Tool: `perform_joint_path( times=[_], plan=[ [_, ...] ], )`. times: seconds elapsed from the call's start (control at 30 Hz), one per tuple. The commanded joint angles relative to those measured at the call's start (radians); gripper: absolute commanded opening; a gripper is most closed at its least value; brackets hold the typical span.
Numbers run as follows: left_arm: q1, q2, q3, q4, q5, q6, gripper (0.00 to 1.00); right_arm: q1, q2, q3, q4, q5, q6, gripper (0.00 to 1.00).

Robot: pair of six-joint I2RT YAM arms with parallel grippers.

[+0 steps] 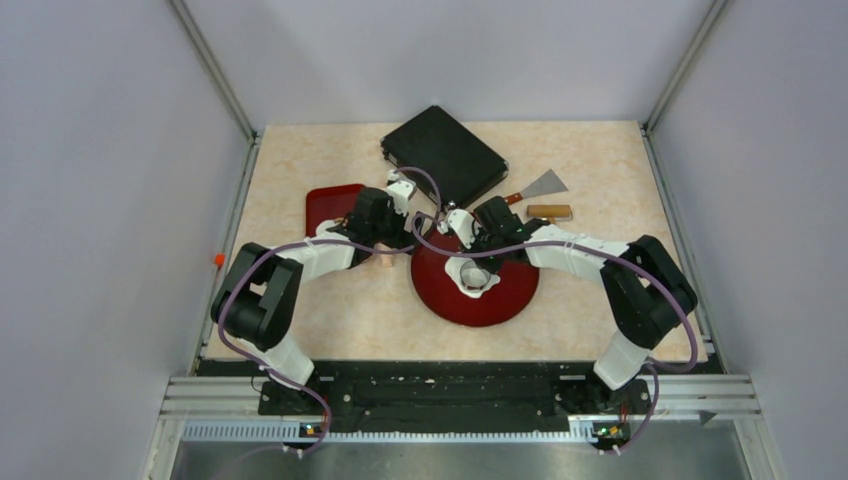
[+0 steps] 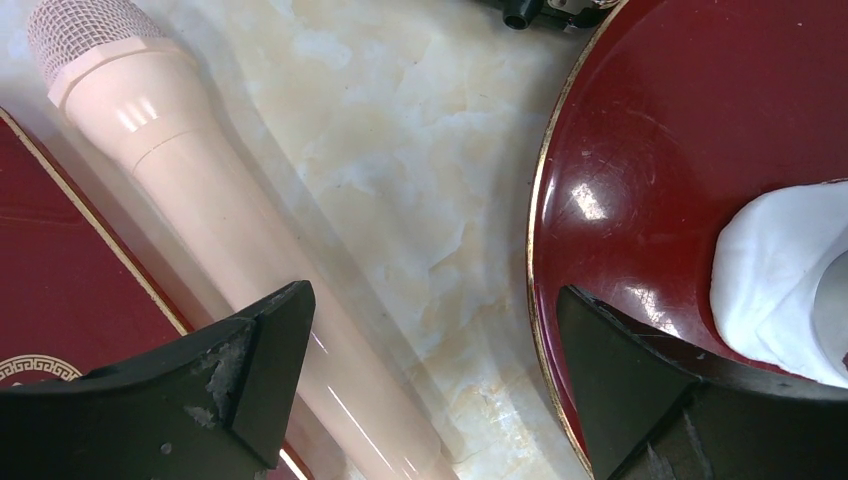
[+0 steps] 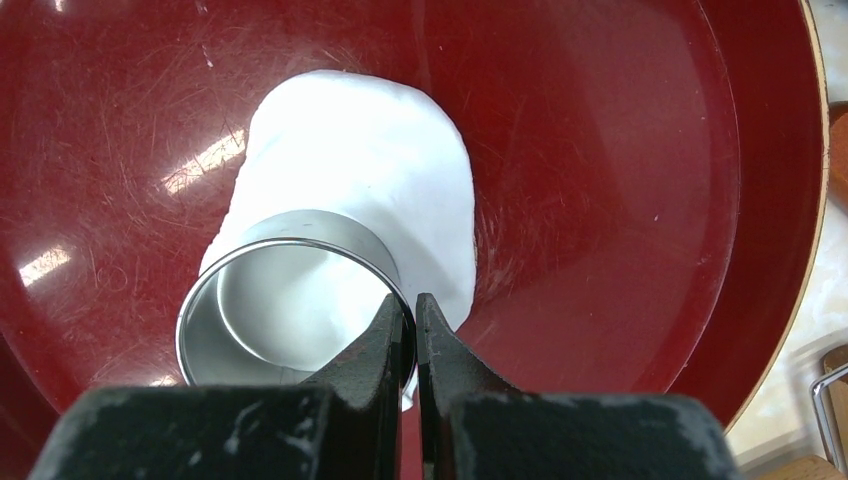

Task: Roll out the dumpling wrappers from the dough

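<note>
As our right claw [image 3: 413, 305] pinches the cutter [image 3: 230, 330] onto the dough [image 3: 380, 150], our left claw [image 2: 430, 305] gapes. We judge 0 wrappers freed yet.

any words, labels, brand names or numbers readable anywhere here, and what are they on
No readable text in any view.
red tray: a gold round emblem with a key-pattern ring, partly cut off; no letters can be made out.
pink rolling pin, round red plate, metal ring cutter, black case: no markings visible.
</note>
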Motion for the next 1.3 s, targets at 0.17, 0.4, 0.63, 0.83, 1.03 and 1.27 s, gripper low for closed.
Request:
perform_joint_path(
  times=[0.17, 0.4, 0.63, 0.83, 1.03, 1.27],
  plan=[
    [-0.003, -0.022, -0.011, 0.054, -0.013, -0.015, 0.96, 0.006, -0.013, 0.040, -0.053, -0.034, -0.015, 0.12],
    [-0.003, -0.022, -0.010, 0.056, -0.015, -0.014, 0.96, 0.006, -0.045, 0.046, -0.063, -0.057, -0.014, 0.25],
    [-0.002, -0.024, -0.011, 0.057, -0.017, -0.014, 0.96, 0.006, -0.097, 0.067, -0.073, -0.085, -0.001, 0.34],
    [-0.003, -0.023, -0.011, 0.057, -0.018, -0.014, 0.96, 0.003, -0.147, 0.082, -0.077, -0.075, 0.014, 0.65],
    [-0.003, -0.023, -0.011, 0.057, -0.020, -0.013, 0.96, -0.022, -0.173, 0.092, -0.125, -0.193, 0.044, 0.99],
    [-0.002, -0.024, -0.011, 0.060, -0.020, -0.013, 0.96, -0.027, -0.095, 0.101, -0.163, -0.251, 0.060, 0.99]
  ],
)
